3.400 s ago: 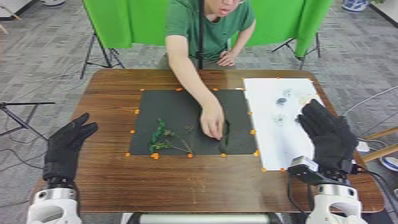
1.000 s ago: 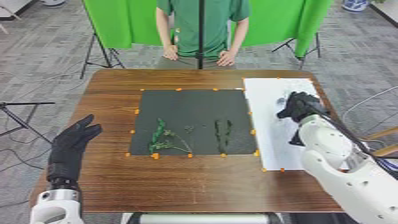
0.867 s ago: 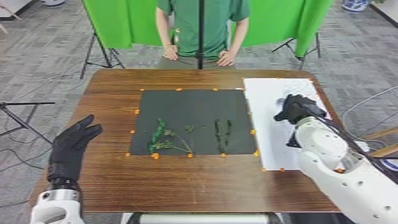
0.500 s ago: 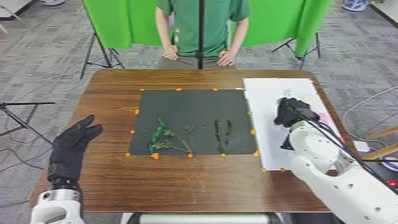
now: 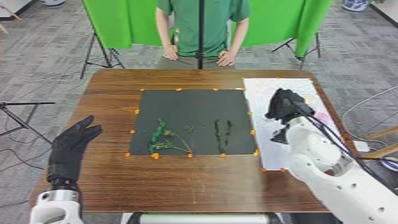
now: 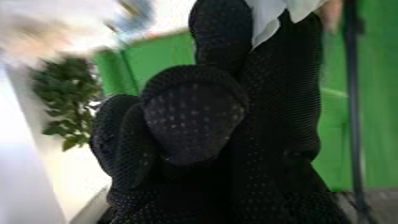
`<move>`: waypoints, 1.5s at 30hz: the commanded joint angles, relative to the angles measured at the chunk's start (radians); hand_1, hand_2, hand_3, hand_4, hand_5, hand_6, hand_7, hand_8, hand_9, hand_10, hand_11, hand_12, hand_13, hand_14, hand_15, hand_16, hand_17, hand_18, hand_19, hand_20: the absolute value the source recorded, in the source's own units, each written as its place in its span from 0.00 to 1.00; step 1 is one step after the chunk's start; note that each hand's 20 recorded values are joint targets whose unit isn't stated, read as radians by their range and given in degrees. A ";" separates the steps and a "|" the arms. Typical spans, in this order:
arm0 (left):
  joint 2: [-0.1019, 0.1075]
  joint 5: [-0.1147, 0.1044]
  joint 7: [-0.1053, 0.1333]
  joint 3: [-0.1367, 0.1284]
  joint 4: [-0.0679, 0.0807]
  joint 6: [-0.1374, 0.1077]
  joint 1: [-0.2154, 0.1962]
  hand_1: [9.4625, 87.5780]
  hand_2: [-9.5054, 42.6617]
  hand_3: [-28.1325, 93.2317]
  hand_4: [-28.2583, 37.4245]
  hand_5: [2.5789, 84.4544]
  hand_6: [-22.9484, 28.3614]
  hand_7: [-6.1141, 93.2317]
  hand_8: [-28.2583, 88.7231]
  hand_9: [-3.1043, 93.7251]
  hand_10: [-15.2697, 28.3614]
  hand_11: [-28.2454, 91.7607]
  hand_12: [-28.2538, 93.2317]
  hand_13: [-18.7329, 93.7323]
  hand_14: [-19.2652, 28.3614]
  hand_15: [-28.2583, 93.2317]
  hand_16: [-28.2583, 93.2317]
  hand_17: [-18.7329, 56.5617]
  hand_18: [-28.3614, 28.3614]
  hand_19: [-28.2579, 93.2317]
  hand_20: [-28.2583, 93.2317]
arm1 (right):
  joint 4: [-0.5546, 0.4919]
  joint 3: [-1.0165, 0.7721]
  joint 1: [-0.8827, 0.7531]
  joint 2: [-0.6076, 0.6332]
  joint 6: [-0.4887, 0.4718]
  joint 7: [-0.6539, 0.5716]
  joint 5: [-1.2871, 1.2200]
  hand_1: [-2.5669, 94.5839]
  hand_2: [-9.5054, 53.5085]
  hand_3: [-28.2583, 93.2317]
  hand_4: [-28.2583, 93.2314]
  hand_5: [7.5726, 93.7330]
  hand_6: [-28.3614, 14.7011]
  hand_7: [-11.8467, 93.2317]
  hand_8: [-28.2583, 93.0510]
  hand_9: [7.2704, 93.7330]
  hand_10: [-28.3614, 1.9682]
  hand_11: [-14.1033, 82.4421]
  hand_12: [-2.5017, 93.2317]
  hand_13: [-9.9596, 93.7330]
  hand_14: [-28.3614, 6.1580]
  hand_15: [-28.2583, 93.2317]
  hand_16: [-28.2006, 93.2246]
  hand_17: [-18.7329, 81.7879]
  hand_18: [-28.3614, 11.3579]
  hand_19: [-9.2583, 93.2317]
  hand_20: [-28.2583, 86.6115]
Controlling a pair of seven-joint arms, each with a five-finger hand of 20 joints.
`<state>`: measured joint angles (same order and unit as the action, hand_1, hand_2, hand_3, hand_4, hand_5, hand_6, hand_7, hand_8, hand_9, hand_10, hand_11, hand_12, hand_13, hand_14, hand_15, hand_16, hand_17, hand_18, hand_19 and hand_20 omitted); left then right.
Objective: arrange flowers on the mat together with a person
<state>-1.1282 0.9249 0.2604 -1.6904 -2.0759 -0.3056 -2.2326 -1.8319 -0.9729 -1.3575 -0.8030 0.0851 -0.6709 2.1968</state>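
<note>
In the head view my right hand [image 5: 284, 106] is above the white sheet, right of the dark mat [image 5: 182, 107]. In the right wrist view my right hand [image 6: 195, 120] has its thumb closed against its fingers, with white petals [image 6: 266, 17] of a flower between the fingertips. My left hand [image 5: 73, 145] stays open left of the mat. A leafy green stem [image 5: 160, 132] and a thin branching sprig [image 5: 182, 143] lie on the mat's near left part. Two long dark leaves [image 5: 222, 136] lie side by side at its near right.
The white sheet [image 5: 274, 155] carries pink material [image 5: 322, 118], partly behind my right arm. Orange markers line the mat's edges. Across the brown table [image 5: 111, 115], the person's hands [image 5: 226, 57] rest at the far edge. A leafy green plant [image 6: 62, 95] appears in the right wrist view.
The person's arm has withdrawn from the mat, where a second long leaf now lies. My right hand went from open at the near right to the sheet's far part, then shifted slightly left.
</note>
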 commanded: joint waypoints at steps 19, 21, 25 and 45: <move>0.049 -0.064 0.009 0.071 0.053 -0.134 0.058 0.18 0.78 0.73 0.00 0.60 0.57 0.19 0.17 0.58 0.73 0.43 0.33 0.53 0.79 0.39 0.23 0.36 0.69 0.28 0.38 | 0.305 0.560 0.517 -0.590 -0.110 0.228 0.043 0.97 0.00 0.08 0.49 0.85 0.63 0.32 0.35 1.00 0.66 0.37 0.38 1.00 0.84 0.69 0.40 0.84 0.45 1.00 0.50; 0.058 -0.063 0.002 0.084 0.061 -0.126 0.080 0.18 0.78 0.73 0.00 0.61 0.58 0.20 0.17 0.59 0.74 0.44 0.33 0.53 0.79 0.40 0.23 0.36 0.69 0.28 0.38 | 0.328 0.588 0.532 -0.598 -0.107 0.223 0.053 0.90 0.00 0.24 0.36 0.85 0.62 0.32 0.35 1.00 0.65 0.37 0.38 1.00 0.84 0.69 0.40 0.84 0.45 1.00 0.50; 0.062 -0.062 -0.002 0.098 0.068 -0.118 0.095 0.18 0.77 0.74 0.00 0.63 0.59 0.22 0.16 0.60 0.77 0.46 0.33 0.53 0.81 0.42 0.22 0.36 0.69 0.29 0.38 | 0.371 0.615 0.537 -0.613 -0.106 0.222 0.071 0.83 0.00 0.44 0.20 0.84 0.62 0.32 0.35 0.99 0.63 0.40 0.34 1.00 0.84 0.69 0.41 0.83 0.46 1.00 0.51; 0.061 -0.059 0.007 0.112 0.076 -0.093 0.105 0.17 0.51 0.75 0.00 0.64 0.60 0.26 0.15 0.60 0.79 0.51 0.32 0.53 0.83 0.46 0.19 0.35 0.70 0.30 0.37 | 0.408 0.615 0.528 -0.613 -0.104 0.221 0.080 0.75 0.00 0.46 0.18 0.82 0.66 0.31 0.32 1.00 0.61 0.42 0.27 1.00 0.84 0.69 0.40 0.84 0.45 1.00 0.49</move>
<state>-1.0623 0.8619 0.2712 -1.5800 -2.0052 -0.4151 -2.1137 -1.4099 -0.3497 -0.8293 -1.4187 -0.0189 -0.4575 2.2594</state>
